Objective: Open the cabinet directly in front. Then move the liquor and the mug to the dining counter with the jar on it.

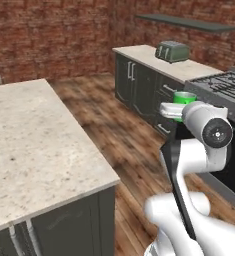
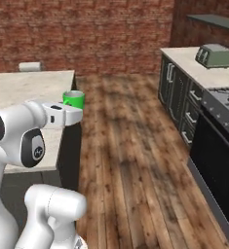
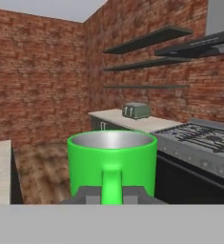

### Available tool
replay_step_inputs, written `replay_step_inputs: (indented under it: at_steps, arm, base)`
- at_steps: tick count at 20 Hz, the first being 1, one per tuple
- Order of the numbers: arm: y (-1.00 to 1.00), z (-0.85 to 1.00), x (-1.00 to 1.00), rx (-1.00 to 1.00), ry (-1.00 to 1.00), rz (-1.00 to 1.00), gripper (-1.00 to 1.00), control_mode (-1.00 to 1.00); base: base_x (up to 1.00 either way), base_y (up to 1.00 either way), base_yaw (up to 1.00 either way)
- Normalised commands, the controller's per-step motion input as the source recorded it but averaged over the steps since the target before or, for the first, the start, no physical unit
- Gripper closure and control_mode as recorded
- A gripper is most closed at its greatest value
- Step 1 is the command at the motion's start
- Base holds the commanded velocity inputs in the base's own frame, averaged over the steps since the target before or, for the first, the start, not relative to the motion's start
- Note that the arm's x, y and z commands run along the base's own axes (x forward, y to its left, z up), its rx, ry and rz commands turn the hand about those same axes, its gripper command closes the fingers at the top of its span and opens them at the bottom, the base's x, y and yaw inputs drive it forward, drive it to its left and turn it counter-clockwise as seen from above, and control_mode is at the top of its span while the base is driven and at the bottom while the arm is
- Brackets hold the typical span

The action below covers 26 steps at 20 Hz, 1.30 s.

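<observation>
Nearest in the hand view: one mug (image 3: 112,164), bright green, cylindrical, pale grey inside, its single handle facing the camera between the two dark finger tips. Gripper (image 3: 112,194) is closed on that handle; the mug sits upright in the grip. Behind it: one green-grey toaster (image 3: 136,110) on a beige worktop, one gas hob (image 3: 204,138) with black grates, three dark wall shelves (image 3: 147,40) against red brick. Lower part of the mug is cut off by the finger tips.

Left base view: white arm rises lower right; the gripper (image 1: 173,111) is mostly hidden behind the wrist, and just the mug's (image 1: 185,97) green upper rim shows above it. One dining counter (image 1: 34,150), beige speckled stone top on a dark grey base, fills the left side, well apart from the mug across wooden plank flooring (image 1: 124,145). Toaster (image 1: 172,51) stands on the far worktop.

Right base view: mug (image 2: 74,99) held at the arm's end, seen against the dining counter's (image 2: 23,90) right edge; whether it overhangs the top I cannot tell. Gripper (image 2: 69,115) fingers hidden beneath the white hand. One black oven front (image 2: 213,170), cut off at right.
</observation>
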Motion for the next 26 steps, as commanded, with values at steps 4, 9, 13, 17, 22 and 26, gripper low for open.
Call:
replay_step_inputs:
  at_steps: [4,9,13,17,22,26]
  arm:
    - [0.00,0.00,0.00,0.00,0.00,0.00,1.00,1.00]
    - [0.00,0.00,0.00,0.00,0.00,0.00,1.00,1.00]
    - [0.00,0.00,0.00,0.00,0.00,0.00,1.00,1.00]
    - [0.00,0.00,0.00,0.00,0.00,0.00,1.00,1.00]
    - [0.00,0.00,0.00,0.00,0.00,0.00,1.00,1.00]
    - [0.00,0.00,0.00,0.00,0.00,0.00,1.00,1.00]
  base:
    - [-0.31,0.39,0.33]
    - [-0.28,0.89,0.26]
    - [-0.44,1.00,0.25]
    - [-0.04,0.62,0.17]
    - [0.03,0.22,0.09]
    - [0.27,0.25,0.07]
